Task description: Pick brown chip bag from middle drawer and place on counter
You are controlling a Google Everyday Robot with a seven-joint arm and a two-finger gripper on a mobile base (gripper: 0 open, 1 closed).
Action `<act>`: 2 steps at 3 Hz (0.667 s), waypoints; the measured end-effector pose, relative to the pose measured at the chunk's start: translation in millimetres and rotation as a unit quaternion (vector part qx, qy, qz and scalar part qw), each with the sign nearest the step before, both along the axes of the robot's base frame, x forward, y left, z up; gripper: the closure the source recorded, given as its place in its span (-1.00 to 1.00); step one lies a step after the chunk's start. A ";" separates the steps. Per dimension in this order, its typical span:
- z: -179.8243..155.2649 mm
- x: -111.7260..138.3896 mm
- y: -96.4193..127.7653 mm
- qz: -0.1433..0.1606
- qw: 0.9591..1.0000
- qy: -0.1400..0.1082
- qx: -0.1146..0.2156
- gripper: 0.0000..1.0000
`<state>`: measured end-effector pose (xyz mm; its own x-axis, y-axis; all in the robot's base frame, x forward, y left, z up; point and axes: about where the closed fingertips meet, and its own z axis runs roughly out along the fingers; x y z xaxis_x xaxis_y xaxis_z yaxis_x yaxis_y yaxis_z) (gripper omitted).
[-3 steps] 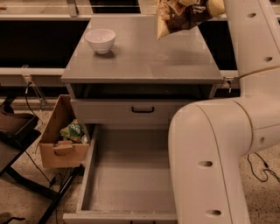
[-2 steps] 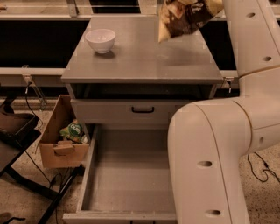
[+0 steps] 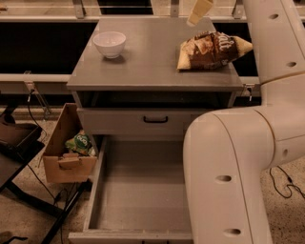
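The brown chip bag [image 3: 212,49] lies on its side on the right part of the counter [image 3: 152,57], near the right edge. My gripper [image 3: 199,13] is just above and behind the bag at the top of the view, apart from it and empty; only one cream finger [image 3: 200,10] shows. The middle drawer [image 3: 138,190] is pulled out below, its grey floor bare. My arm [image 3: 238,162] hides the drawer's right side.
A white bowl [image 3: 109,43] stands on the counter's left rear. A closed drawer front with a black handle [image 3: 156,119] is above the open drawer. A cardboard box [image 3: 64,157] holding a green packet [image 3: 79,142] hangs at the left. A dark stand [image 3: 14,143] is at far left.
The bag was held up in my gripper above the counter's right rear; now it lies on the counter, let go, and the gripper stands above it.
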<state>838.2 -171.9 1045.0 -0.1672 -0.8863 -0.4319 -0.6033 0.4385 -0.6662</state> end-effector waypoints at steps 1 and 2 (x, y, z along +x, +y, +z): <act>-1.9 1.1 -2.1 -0.006 1.000 0.001 0.009 -1.00; 25.4 -15.0 -32.6 -0.038 0.999 -0.016 0.026 -1.00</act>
